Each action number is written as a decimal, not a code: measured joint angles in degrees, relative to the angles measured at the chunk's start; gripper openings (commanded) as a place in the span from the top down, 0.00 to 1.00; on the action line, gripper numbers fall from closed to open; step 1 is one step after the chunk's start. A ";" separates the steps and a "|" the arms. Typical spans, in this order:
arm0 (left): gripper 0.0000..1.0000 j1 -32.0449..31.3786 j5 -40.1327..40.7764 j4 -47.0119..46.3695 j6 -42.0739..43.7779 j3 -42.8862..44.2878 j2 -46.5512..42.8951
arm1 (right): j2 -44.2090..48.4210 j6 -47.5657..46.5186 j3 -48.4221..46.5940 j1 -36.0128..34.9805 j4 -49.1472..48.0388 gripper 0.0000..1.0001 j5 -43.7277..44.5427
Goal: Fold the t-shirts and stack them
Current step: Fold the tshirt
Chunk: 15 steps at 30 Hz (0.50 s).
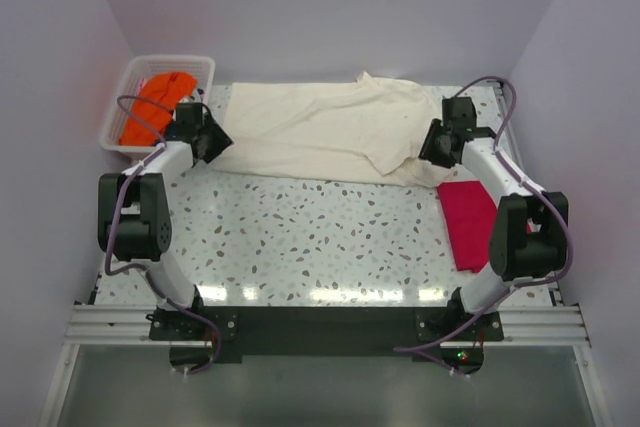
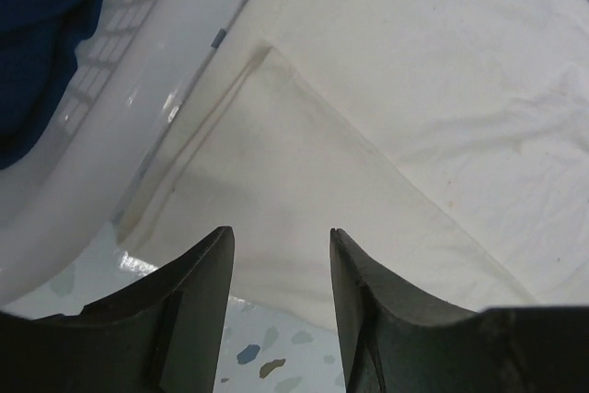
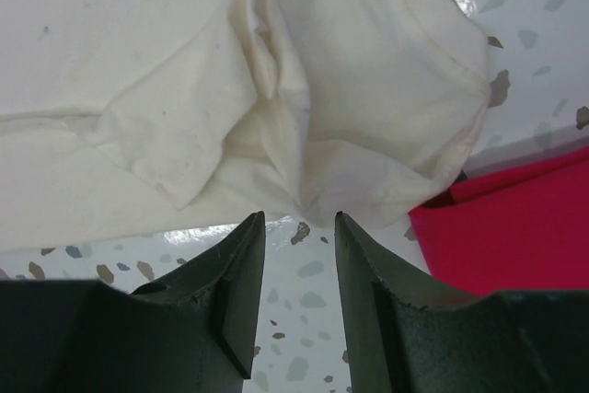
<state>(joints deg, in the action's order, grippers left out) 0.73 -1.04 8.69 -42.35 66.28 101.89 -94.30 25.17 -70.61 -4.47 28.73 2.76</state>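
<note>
from above only: orange t-shirt point(image 1: 155, 107) in the white basket point(image 1: 135, 67). from the left wrist only: blue t-shirt point(image 2: 46, 34) in there too. cream t-shirt point(image 1: 330, 132) spread along the far side, red t-shirt point(image 1: 468, 222) folded beside its right end. left gripper point(image 2: 281, 232) wide, empty; right gripper point(image 3: 298, 218) narrower, empty.

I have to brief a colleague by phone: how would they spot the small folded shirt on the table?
Start at the speckled table and go to its right edge. There lies the crimson-red t-shirt, a neat flat rectangle. The cream-white t-shirt beyond it is far larger and spread out, and the orange t-shirt sits bunched in the basket at far left.
</note>
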 measured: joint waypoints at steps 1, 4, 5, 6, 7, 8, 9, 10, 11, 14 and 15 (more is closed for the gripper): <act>0.50 -0.04 0.02 0.09 0.00 -1.14 -0.74 | 0.48 -0.37 0.44 0.00 -0.02 0.60 1.07; 0.50 -0.07 0.17 0.46 -0.02 -3.93 -2.51 | 1.03 -0.92 1.42 0.02 -0.04 0.58 4.44; 0.50 -0.07 0.22 0.52 -0.02 -4.66 -2.91 | 1.36 -0.96 2.10 0.02 -0.11 0.58 5.33; 0.50 -0.07 0.22 0.63 -0.02 -5.18 -3.19 | 1.73 -0.96 2.95 0.02 -0.13 0.59 5.75; 0.50 -0.07 0.22 1.05 -0.02 -5.46 -3.34 | 2.40 -0.96 4.20 0.02 -0.44 0.59 6.16; 0.50 -0.09 0.22 1.31 -0.02 -5.55 -3.41 | 3.02 -0.96 5.18 0.02 -0.44 0.59 6.51; 0.50 -0.07 0.22 1.46 -0.02 -5.55 -3.43 | 3.87 -0.94 6.36 0.02 -0.37 0.59 6.75; 0.50 -0.07 0.24 1.55 -0.02 -5.55 -3.45 | 4.26 -0.96 6.86 0.02 -0.33 0.58 6.78; 0.50 -0.07 0.24 1.70 -0.02 -5.55 -3.50 | 4.46 -0.98 7.21 0.02 -0.35 0.58 6.78; 0.50 -0.07 0.24 2.36 -0.02 -5.57 -3.54 | 4.48 -0.94 8.11 0.02 -1.07 0.57 6.75; 0.50 -0.07 0.26 2.43 -0.04 -5.75 -3.56 | 4.46 -0.85 8.52 0.02 -1.18 0.58 6.73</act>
<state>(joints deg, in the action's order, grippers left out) 0.67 -0.78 11.11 -42.39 60.53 98.32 -89.84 24.32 -62.08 -4.45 27.55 9.50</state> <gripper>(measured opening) 0.507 0.423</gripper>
